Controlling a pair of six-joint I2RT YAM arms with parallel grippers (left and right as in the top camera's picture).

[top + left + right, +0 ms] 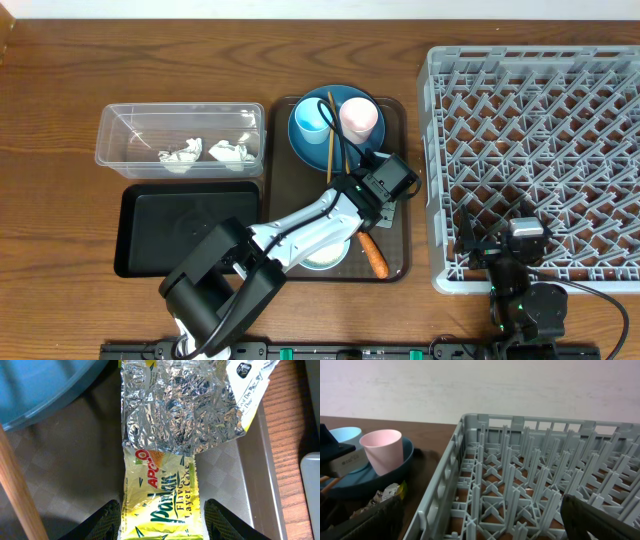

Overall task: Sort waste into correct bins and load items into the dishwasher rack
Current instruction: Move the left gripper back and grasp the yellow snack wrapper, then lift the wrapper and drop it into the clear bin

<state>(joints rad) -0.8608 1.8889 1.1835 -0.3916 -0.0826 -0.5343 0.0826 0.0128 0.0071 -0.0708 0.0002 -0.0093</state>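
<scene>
The crinkled yellow-green wrapper [160, 495], torn open to its silver inside, lies on the dark-brown serving tray [395, 110]. My left gripper [162, 525] is open with one finger on each side of the wrapper's printed end, low over it. In the overhead view the left gripper [392, 192] hides the wrapper. The blue plate [300, 150] holds the light-blue cup [310, 122], pink cup [358, 117] and chopsticks [330, 135]. The carrot [373, 256] lies beside the white bowl [325, 258]. My right gripper [480, 520] is open and empty over the rack's [540, 150] front edge.
The clear tub [130, 125] at the left holds two pieces of crumpled tissue [182, 153]. The black tray [190, 230] sits in front of it. My left arm crosses the serving tray and covers part of the bowl. No rice grains show.
</scene>
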